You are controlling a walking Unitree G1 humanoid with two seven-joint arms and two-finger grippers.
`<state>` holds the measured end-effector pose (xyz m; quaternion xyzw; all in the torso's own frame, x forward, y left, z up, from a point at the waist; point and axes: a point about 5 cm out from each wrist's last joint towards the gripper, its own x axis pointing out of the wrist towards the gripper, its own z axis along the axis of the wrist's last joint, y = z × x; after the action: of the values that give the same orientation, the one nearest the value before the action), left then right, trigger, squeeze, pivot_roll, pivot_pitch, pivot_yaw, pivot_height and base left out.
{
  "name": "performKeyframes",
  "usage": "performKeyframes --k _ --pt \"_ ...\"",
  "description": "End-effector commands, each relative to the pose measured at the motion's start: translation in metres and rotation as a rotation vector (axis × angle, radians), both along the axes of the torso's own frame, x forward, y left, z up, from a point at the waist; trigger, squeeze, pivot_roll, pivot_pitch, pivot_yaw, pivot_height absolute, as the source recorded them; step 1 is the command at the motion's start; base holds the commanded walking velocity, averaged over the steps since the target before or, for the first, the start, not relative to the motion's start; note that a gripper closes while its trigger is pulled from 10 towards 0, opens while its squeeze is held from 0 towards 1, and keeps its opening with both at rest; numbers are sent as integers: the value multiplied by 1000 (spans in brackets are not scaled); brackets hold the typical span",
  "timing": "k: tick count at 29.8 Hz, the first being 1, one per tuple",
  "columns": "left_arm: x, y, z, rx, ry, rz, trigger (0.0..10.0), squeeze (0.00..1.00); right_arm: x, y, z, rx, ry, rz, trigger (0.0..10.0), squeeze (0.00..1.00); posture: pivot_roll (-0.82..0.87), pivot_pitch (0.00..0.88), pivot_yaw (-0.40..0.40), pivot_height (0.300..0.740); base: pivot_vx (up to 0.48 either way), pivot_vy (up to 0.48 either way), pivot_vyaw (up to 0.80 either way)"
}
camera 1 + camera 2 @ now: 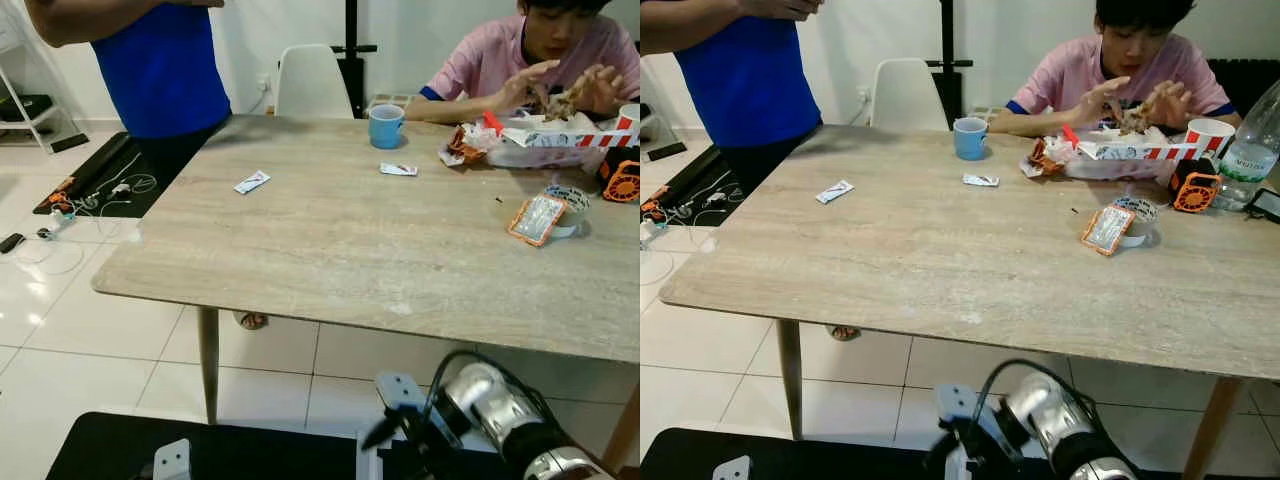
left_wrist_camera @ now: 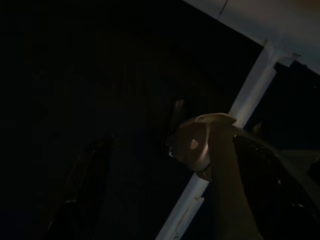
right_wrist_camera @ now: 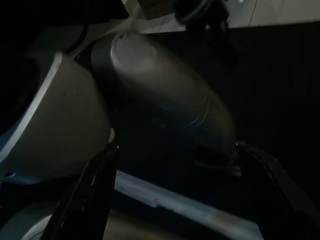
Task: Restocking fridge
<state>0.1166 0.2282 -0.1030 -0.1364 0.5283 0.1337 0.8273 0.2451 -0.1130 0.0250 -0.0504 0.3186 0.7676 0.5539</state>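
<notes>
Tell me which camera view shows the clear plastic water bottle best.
The right eye view: the clear plastic water bottle stands at the wooden table's far right edge, beside the small orange fan. The left eye view's frame stops short of it; both wrist views are dark, showing robot parts.

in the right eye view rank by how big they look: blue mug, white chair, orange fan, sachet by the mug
1. white chair
2. orange fan, close to the mug, so unsure
3. blue mug
4. sachet
</notes>
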Motion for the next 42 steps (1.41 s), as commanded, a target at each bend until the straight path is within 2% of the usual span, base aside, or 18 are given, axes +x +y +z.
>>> performKeyframes --k 1,3,7,12,17,19,21,23,24,25,27,28,30,33,36,42 --pt "-4 -4 -2 -12 18 -18 10000 0 8 12 18 111 -26 -16 10000 0 8 0 36 740 0 0 0" --pt "-5 -5 -2 -16 19 -19 10000 0 12 18 31 185 -31 -29 10000 0 10 0 35 740 0 0 0" --pt "-6 -6 -3 -21 19 -16 10000 0 13 21 39 218 -37 -24 10000 0 12 0 31 740 0 0 0" --pt "-6 -8 -3 -35 17 -6 10000 0 10 17 25 141 -19 -24 10000 0 17 0 25 740 0 0 0" --pt "-8 -8 -4 -34 23 12 10000 0 11 20 22 101 -36 -30 10000 0 13 0 24 740 0 0 0" --pt "-7 -6 -3 -29 27 -18 10000 0 12 23 24 69 -35 -18 10000 0 0 0 39 740 0 0 0" --pt "-5 -3 -2 -24 14 4 10000 0 15 19 12 -90 -108 -33 10000 0 4 0 38 740 0 0 0" --pt "-6 -3 -2 -29 15 -1 10000 0 8 8 -6 -222 -109 -21 10000 0 6 0 39 740 0 0 0" --pt "-6 -3 -2 -30 17 -13 10000 0 4 3 -12 -263 -103 -9 10000 0 6 0 39 740 0 0 0" --pt "-6 -3 -2 -30 17 -13 10000 0 4 3 -12 -263 -103 -9 10000 0 6 0 39 740 0 0 0" --pt "-6 -1 -2 -27 12 12 10000 0 -6 -14 -25 -351 -59 -10 10000 0 15 0 32 740 0 0 0" --pt "-7 0 -2 -31 9 27 10000 0 -8 -20 -28 -365 -39 -34 10000 0 12 0 35 740 0 0 0" --pt "-7 1 -2 -32 14 2 10000 0 -10 -27 -30 -359 -9 -61 10000 0 12 0 35 740 0 0 0" --pt "-8 4 -1 -13 16 1 10000 0 -5 -28 -24 -330 -25 -71 10000 0 -4 0 47 740 0 0 0" --pt "-9 7 -1 -6 9 45 10000 0 1 -18 -16 -226 -18 -117 10000 0 0 0 42 740 0 0 0" --pt "-10 9 -1 8 27 23 10000 0 9 -3 -3 -119 -36 -116 10000 0 -1 0 42 740 -102 0 0"
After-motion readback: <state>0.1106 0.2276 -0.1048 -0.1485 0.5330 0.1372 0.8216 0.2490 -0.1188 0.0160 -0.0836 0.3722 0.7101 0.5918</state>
